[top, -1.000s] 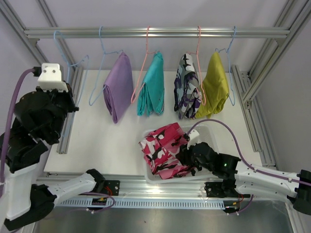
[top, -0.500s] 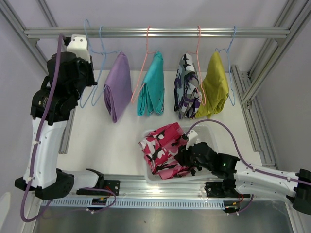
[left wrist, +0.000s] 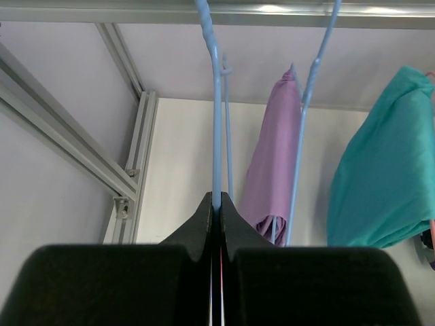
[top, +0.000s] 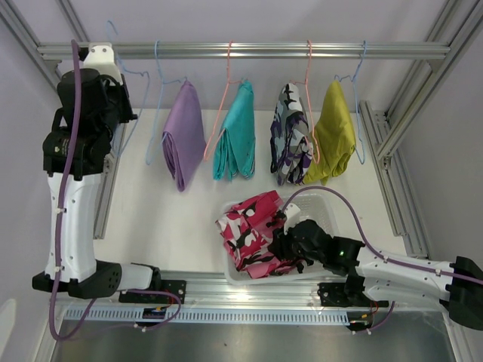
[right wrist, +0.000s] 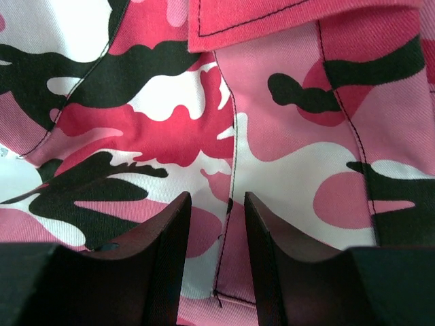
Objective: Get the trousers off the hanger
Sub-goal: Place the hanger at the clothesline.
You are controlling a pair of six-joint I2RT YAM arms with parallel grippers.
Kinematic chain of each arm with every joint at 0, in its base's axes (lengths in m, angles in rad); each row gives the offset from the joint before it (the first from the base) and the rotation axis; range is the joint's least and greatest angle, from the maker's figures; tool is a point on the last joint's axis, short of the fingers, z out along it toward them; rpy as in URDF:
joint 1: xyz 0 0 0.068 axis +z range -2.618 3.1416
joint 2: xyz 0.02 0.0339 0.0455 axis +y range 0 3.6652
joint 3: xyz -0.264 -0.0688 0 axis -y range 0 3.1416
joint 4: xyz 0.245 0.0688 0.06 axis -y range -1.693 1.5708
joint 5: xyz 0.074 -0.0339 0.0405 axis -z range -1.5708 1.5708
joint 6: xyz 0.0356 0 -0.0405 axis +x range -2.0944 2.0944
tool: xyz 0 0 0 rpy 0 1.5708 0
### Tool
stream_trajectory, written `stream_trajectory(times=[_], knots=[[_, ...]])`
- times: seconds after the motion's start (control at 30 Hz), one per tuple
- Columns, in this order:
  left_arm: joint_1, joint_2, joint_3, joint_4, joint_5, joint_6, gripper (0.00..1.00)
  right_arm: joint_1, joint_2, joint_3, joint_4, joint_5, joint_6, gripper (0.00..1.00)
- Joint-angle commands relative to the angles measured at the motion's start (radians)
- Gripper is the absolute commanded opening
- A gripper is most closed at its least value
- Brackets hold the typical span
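My left gripper [top: 125,113] is up at the left end of the rail [top: 249,50], shut on the wire of an empty blue hanger [left wrist: 217,102]. Four trousers hang from the rail: lilac [top: 183,136], teal [top: 235,136], purple camouflage [top: 290,139] and mustard [top: 336,136]. The pink camouflage trousers [top: 253,230] lie crumpled in a white bin [top: 332,207]. My right gripper [right wrist: 216,204] hovers just over that pink cloth with its jaws apart and nothing pinched between them.
Aluminium frame posts stand at both sides, with a slanted bar [left wrist: 61,136] close to my left wrist. The lilac trousers' own blue hanger [left wrist: 306,115] hangs right beside the empty one. The bin sits at the table's near edge.
My left arm has swung up from low on the left to the rail, carrying the empty blue hanger. The right arm has barely moved over the pink trousers.
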Motion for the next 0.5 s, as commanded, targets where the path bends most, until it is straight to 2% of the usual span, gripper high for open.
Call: stream_trajectory(times=[0.0,0.47], knots=[[0.034,0.025,0.015,0.057,0.059,-0.022,0.0,-0.008,0.007,0.02,0.039,-0.029,-0.013,0.42],[0.086,0.139,0.017,0.061,0.125,-0.051,0.0,-0.023,0.046,0.02,0.044,-0.035,-0.013,0.42]])
